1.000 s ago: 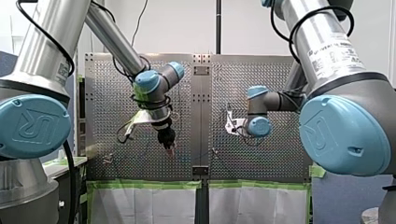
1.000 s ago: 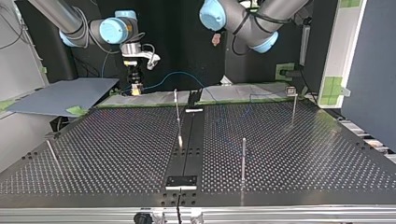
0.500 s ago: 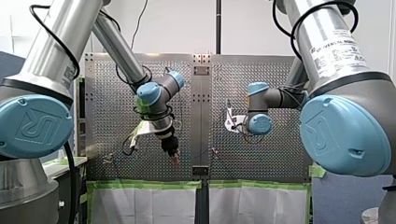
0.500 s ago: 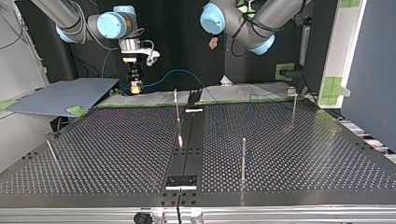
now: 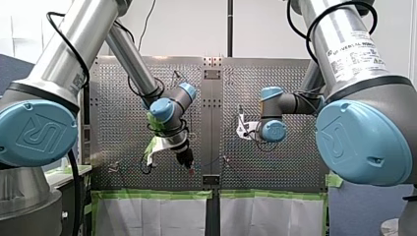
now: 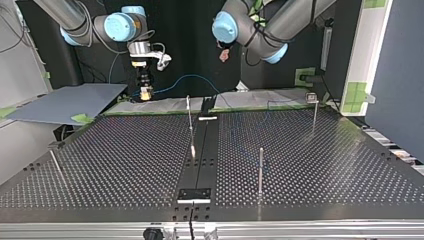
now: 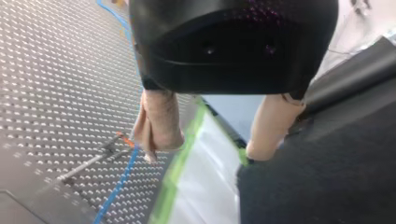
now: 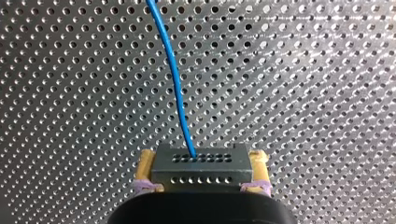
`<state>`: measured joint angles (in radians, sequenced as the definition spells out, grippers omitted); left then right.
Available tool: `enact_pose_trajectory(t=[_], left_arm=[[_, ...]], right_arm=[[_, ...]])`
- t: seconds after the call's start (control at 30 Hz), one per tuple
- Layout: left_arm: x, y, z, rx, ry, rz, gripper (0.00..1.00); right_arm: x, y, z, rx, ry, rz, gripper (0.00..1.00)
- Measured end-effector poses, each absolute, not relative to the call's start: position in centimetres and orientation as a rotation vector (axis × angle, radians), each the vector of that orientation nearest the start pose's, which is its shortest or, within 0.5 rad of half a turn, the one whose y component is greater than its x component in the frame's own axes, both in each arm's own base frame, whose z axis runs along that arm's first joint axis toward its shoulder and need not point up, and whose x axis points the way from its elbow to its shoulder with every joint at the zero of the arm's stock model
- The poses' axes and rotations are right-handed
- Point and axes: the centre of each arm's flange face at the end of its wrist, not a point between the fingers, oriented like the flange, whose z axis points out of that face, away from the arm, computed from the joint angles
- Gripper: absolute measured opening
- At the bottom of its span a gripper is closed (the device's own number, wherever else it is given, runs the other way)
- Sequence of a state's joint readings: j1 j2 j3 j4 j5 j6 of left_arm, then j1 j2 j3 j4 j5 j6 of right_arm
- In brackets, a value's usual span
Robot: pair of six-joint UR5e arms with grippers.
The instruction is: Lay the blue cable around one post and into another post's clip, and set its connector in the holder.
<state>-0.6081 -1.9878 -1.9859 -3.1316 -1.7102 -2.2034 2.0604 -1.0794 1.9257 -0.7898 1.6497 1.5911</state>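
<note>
My right gripper (image 8: 201, 173) is shut on a grey metal connector (image 8: 200, 165), which sits between its yellow pads. The blue cable (image 8: 175, 79) leaves the connector and runs ahead over the perforated table. In the top view the right gripper (image 6: 145, 93) hangs above the table's far edge, and the blue cable (image 6: 192, 77) arcs from it toward the middle. My left gripper (image 7: 210, 151) is open, its beige pads apart with nothing between them. It hovers over the green-taped table edge, beside a stretch of blue cable (image 7: 116, 186) and a thin post (image 7: 88, 161). In the front view the left gripper (image 5: 190, 168) points down near the centre strip.
Thin upright posts stand on the table: one (image 6: 189, 115) at the far middle, one (image 6: 260, 170) nearer, one with a clip (image 6: 314, 107) at the top view's right, one (image 6: 55, 162) at its left. A small metal plate (image 6: 195, 194) sits on the centre strip. A grey sheet (image 6: 65, 102) lies at the far left.
My left arm has swung down and toward the centre strip in the front view, its gripper still open. My right gripper rose slightly with the connector, then held still.
</note>
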Motion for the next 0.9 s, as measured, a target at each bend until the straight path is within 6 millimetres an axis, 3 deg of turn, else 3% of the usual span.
enact_pose_trajectory(t=[0.47, 0.9], left_arm=[[29.9, -36.4, 10.5, -0.168, 2.350, -0.515, 1.00], [32.7, -38.7, 11.8, -0.197, 2.198, -0.620, 1.00]], right_arm=[[37.4, -42.9, 13.9, 1.556, -1.026, 1.493, 0.00], [37.7, -42.7, 13.9, 1.558, -1.020, 1.500, 0.00]])
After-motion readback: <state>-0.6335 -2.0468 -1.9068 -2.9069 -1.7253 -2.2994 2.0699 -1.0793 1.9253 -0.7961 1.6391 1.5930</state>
